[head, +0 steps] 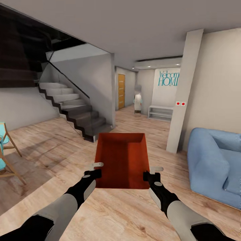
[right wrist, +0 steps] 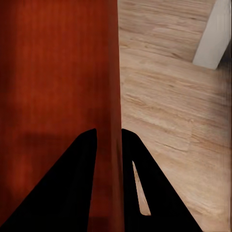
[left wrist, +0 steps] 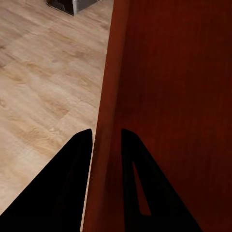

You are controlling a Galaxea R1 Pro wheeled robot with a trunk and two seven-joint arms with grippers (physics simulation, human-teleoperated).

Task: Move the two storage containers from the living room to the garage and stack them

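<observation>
The storage container (head: pixel 122 160) hangs between both arms, long axis pointing ahead toward the staircase (head: pixel 72 107); left tool (head: pixel 96 169) and right tool (head: pixel 151 173) each pinch a side wall.

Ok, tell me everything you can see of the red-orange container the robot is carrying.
The storage container is a plain red-orange rectangular box, open-topped and empty, with smooth straight walls and a matte, plastic-like look. It is held level above the light wood-plank floor, in front of the robot, long axis pointing away. The left hand pinches its left wall and the right hand its right wall; in each wrist view one finger sits inside the wall, the other outside. Nothing else touches it.
</observation>
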